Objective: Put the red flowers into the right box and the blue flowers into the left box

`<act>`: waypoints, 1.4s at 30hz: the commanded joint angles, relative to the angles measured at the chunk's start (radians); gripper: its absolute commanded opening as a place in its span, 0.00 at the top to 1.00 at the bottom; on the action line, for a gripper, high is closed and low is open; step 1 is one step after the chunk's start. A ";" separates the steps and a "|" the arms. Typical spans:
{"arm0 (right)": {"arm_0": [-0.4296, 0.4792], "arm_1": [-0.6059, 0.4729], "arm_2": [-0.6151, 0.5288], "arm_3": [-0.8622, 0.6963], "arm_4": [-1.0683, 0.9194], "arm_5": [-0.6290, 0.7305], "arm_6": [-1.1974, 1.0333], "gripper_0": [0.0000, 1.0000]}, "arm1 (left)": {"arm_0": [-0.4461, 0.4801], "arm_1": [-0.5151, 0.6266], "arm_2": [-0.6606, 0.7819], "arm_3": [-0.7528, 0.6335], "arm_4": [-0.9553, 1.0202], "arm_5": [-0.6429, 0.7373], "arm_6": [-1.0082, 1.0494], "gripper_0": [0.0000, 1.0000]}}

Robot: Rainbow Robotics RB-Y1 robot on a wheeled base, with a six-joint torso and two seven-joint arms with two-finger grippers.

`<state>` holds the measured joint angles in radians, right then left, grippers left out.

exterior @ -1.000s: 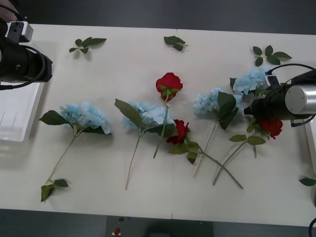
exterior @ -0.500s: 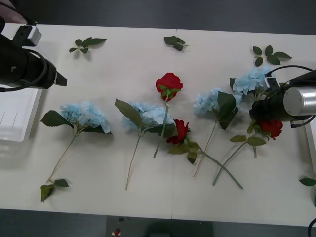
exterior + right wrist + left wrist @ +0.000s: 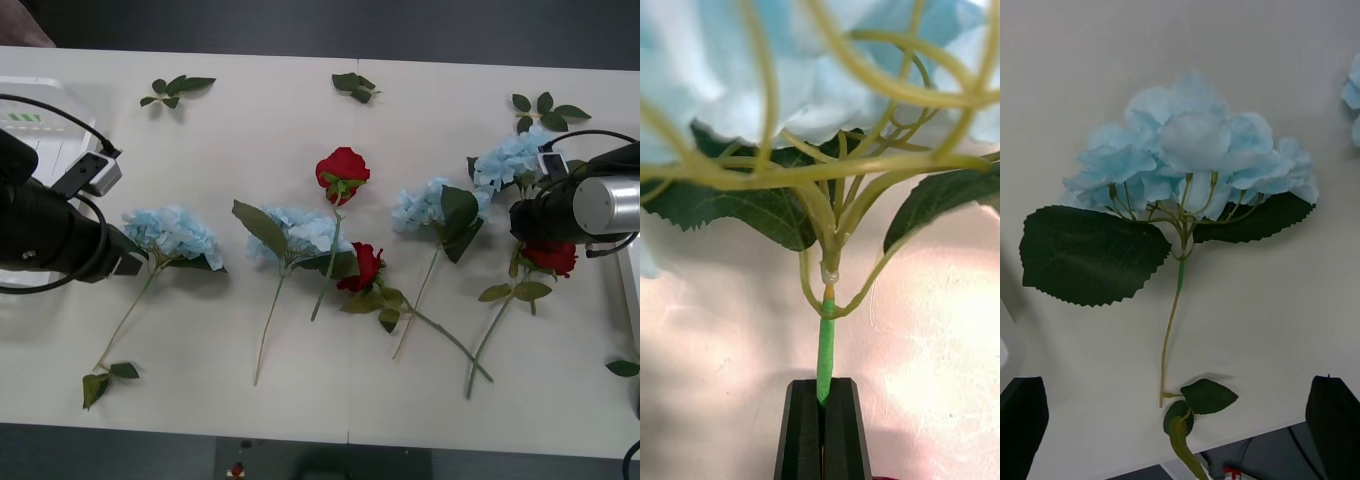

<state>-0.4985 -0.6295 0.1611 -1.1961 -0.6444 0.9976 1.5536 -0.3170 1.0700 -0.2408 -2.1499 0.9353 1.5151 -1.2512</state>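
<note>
**Right fingers clamped on a hydrangea stem, left arm lining up another**

My right gripper (image 3: 820,397) had its black fingers pinched tight on the green stem of a blue hydrangea (image 3: 508,158), just below where the stem branched into the head. That flower lay at the right end of the counter (image 3: 300,130), right beside a red rose (image 3: 549,256), whose bloom sat partly under my arm. I judged this step to be the pickup of that hydrangea, with the carry to the left box (image 3: 40,125) not yet made.

My left gripper (image 3: 1180,420) hovered with its fingers spread wide over the leftmost hydrangea (image 3: 1191,146), the stem running down between them. That flower lay just beside the left box, which sat at the counter's left edge.

Two more hydrangeas and two more roses lay between those two flowers, untouched.

Next I would have needed to lift the right-hand hydrangea clear without dragging the rose, then cross the whole counter to the left box, or pass it over. The left arm needed only to drop and close on its stem.
</note>
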 commanded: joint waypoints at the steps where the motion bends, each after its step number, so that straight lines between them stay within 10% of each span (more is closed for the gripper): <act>1: -0.022 0.001 -0.054 -0.053 -0.014 0.006 -0.024 1.00 | 0.036 0.031 0.006 -0.030 -0.010 -0.001 -0.037 0.00; 42: -0.022 0.054 -0.588 -0.218 -0.966 0.391 0.077 1.00 | -0.208 -0.041 -0.548 0.452 -0.168 -0.520 -0.031 0.00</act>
<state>-0.4985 -0.5733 -0.4123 -1.3846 -1.5678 1.3820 1.5851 -0.4930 1.0373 -0.7845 -1.7150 0.7656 1.0132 -1.2586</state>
